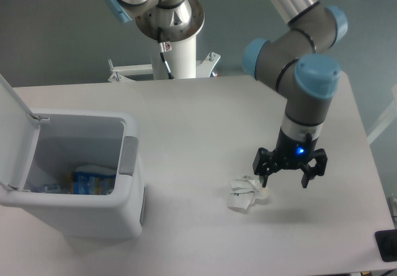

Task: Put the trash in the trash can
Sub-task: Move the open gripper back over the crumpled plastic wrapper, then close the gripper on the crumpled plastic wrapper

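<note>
The crumpled white wrapper wad [242, 193] lies on the white table, right of the middle. My gripper [286, 175] hangs just right of it, pointing down, jaws spread and empty. Its left finger [263, 172] stands over the wad's right edge; I cannot tell whether they touch. The light grey trash can [127, 211] stands at the front left with its lid [12, 133] flipped open to the left. The clear bottle with a blue cap cannot be made out; pale shapes and a blue printed packet show inside the bin.
A blue and yellow printed packet [93, 182] lies inside the bin. The arm's base [170, 28] stands at the table's back edge. A dark object [388, 245] sits at the front right corner.
</note>
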You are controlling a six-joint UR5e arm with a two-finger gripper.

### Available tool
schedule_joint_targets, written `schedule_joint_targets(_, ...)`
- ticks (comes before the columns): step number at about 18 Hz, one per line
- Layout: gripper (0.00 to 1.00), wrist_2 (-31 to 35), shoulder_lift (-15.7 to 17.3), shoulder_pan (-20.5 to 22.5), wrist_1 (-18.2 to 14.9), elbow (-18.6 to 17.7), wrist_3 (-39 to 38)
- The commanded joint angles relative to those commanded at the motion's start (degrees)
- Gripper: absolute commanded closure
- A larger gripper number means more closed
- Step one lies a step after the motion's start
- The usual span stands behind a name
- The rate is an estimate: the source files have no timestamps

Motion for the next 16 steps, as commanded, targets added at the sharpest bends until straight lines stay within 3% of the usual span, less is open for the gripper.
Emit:
schedule_joint_targets(5, 0.00, 5.45, -2.90, -2.28, -0.97, -0.09, 0.09)
schedule_joint_targets(11, 0.06, 7.12, -5.36, -4.04, -0.97, -0.44, -0.09)
schedule_joint_targets(13, 0.28, 8.61, -5.63, -4.22, -1.23, -0.53, -0.09)
schedule_joint_targets(16, 0.73, 8.62, -5.63, -4.22, -1.24, -0.09, -0.52)
